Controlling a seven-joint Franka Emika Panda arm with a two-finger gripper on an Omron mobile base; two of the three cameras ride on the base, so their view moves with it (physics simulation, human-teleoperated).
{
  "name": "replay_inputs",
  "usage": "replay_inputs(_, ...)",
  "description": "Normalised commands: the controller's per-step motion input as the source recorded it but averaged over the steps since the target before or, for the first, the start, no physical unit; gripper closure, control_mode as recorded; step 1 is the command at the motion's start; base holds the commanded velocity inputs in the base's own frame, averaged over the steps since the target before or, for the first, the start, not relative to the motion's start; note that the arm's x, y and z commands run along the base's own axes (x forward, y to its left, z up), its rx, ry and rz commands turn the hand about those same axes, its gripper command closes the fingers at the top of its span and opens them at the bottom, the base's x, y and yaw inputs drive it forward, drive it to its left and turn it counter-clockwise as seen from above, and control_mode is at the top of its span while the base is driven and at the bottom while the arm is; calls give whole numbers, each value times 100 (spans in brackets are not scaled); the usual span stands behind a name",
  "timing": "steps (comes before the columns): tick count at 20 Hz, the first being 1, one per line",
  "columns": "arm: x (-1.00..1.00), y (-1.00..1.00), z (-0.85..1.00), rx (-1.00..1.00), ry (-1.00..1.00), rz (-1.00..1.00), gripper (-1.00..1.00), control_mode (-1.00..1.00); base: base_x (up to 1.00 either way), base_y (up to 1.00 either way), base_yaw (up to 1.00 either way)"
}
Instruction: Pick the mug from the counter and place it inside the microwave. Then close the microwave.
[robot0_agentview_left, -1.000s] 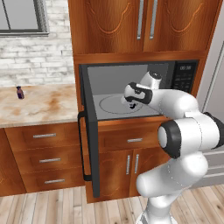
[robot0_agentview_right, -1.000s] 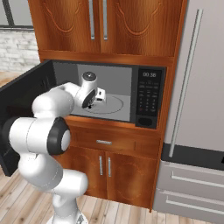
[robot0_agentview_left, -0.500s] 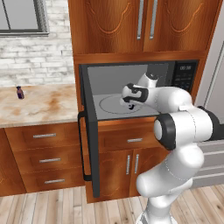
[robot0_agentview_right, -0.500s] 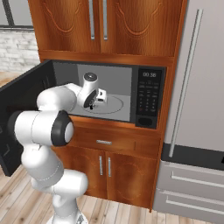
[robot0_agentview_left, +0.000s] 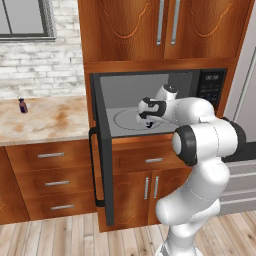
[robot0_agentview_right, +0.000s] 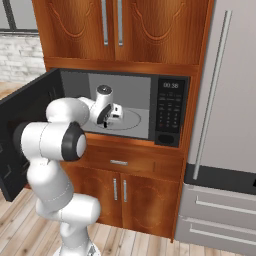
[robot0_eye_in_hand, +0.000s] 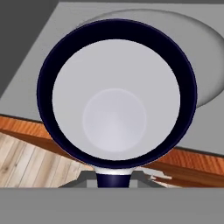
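While my gripper (robot0_agentview_left: 148, 121) stays clenched on the mug (robot0_eye_in_hand: 116, 94), it hangs at the microwave (robot0_agentview_right: 131, 105) mouth, above the front sill and short of the turntable (robot0_agentview_left: 134, 119). Letting go here could tip it off the sill to the floor (robot0_eye_in_hand: 30, 159); farther back, the cavity wall leaves room.

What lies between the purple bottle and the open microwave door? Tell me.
In the left base view, bare counter runs from the purple bottle to the microwave door; nothing stands on that stretch.
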Motion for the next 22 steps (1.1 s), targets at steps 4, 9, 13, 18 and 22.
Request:
replay_inputs(4,7,0,-21,-1,7,0,100,-100,0,0,0)
replay_inputs(9,14,0,-13,0,1,0,100,-100,0,0,0)
replay_inputs(13,27,0,-8,0,0,0,100,-100,0,0,0)
replay_inputs(18,34,0,-7,-2,0,0,100,-100,0,0,0)
replay_inputs(22,48,0,0,-4,0,0,100,-100,0,0,0)
